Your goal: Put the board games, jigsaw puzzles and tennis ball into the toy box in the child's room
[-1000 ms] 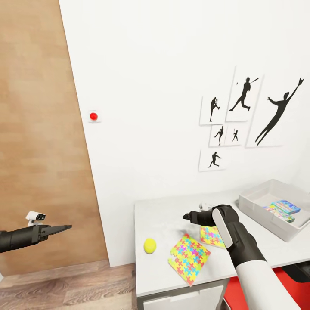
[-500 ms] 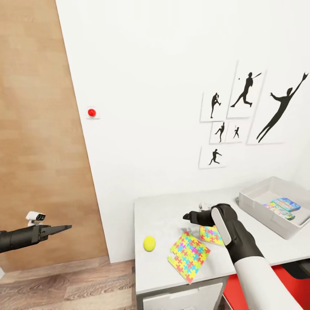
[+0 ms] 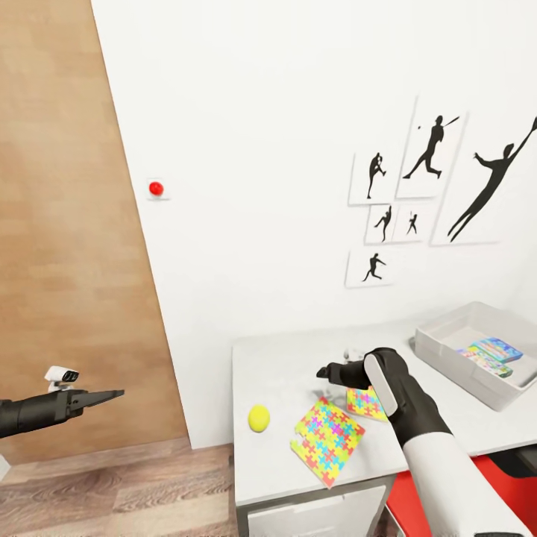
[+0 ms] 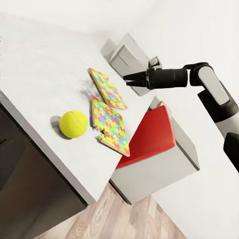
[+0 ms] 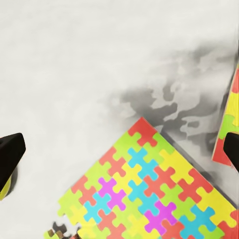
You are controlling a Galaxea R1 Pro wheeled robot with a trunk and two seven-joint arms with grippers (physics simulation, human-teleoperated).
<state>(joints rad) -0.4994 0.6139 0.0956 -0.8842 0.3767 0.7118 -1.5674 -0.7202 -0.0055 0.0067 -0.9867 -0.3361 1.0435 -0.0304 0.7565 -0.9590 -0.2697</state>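
Observation:
The tennis ball (image 3: 259, 418) lies near the left end of the table (image 3: 283, 362). One jigsaw puzzle (image 3: 327, 440) lies beside it at the front edge, and the other jigsaw puzzle (image 3: 363, 403) is partly under my right forearm. My right gripper (image 3: 328, 371) hovers open above the table just behind the puzzles. In the right wrist view its fingertips (image 5: 10, 154) stand wide apart over the nearer puzzle (image 5: 149, 189). The toy box (image 3: 447, 356) at the right holds board games (image 3: 488, 352). My left gripper (image 3: 112, 394) hangs off the table's left, pointing towards it.
A wooden door panel (image 3: 67, 224) fills the left, with a red wall button (image 3: 156, 188) beside it. A red chair (image 4: 152, 134) stands tucked at the table's front. Black silhouette pictures (image 3: 432, 179) hang on the white wall. Wood floor (image 3: 112, 492) lies below my left arm.
The whole picture has shifted slightly, so the camera moved. Neither arm nor any toy has moved on its own.

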